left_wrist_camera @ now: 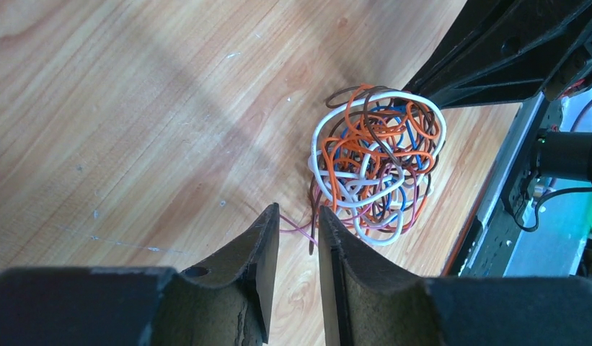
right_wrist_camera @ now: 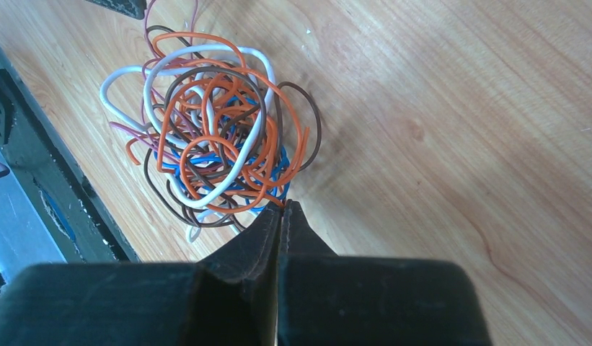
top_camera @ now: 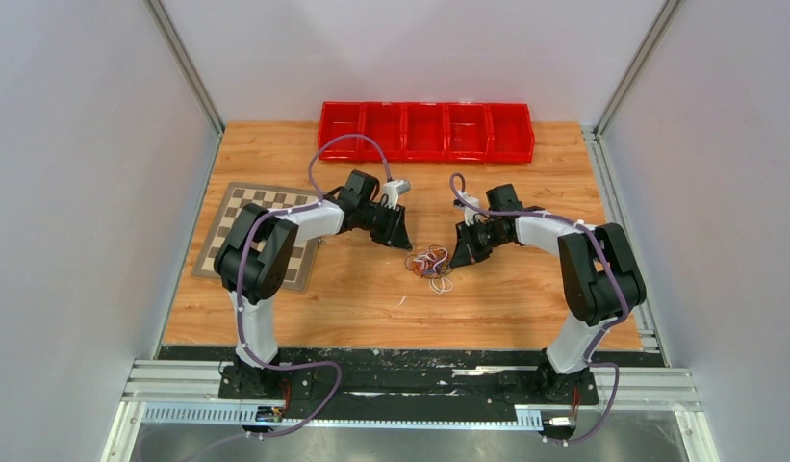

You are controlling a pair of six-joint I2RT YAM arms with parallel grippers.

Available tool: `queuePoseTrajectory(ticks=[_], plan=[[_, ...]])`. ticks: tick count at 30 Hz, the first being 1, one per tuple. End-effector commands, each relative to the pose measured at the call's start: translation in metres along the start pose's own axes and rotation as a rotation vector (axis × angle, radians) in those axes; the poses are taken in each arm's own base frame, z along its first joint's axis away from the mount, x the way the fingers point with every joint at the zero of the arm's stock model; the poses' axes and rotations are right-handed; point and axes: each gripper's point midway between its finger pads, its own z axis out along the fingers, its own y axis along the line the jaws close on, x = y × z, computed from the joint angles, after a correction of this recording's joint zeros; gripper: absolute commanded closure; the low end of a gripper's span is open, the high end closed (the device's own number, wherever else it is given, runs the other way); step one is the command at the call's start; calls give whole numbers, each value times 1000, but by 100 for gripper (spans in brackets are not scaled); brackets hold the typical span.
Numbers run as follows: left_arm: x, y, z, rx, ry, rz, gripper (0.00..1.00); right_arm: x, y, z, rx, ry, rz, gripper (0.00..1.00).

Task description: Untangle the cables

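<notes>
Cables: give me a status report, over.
Left gripper slightly open, short of the cables. Right gripper shut at the tangle's edge; grip on a strand unclear. Cables one knotted ball. Chessboard, red bins well away.

White, orange, blue and brown are being shown by the cables [left_wrist_camera: 372,162]; pale wood grain by the table [top_camera: 371,298]; red is being displayed by the bins [top_camera: 426,132], brown-and-cream checks by the board [top_camera: 239,207].
</notes>
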Motion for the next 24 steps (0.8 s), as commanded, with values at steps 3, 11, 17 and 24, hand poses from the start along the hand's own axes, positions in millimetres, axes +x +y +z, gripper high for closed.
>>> queuePoseTrajectory(ticks=[3, 11, 17, 24], plan=[[-2, 0, 4, 6, 1, 4, 58, -24, 1, -6, 9, -57, -41, 100], [5, 0, 9, 27, 28, -61, 60, -24, 0, -5, 16, -55, -40, 100], [7, -2, 11, 39, 33, -88, 70, -24, -1, -6, 21, -55, -42, 100], [-3, 2, -7, -16, 3, -68, 100, -21, -22, -14, 151, -40, -57, 100]])
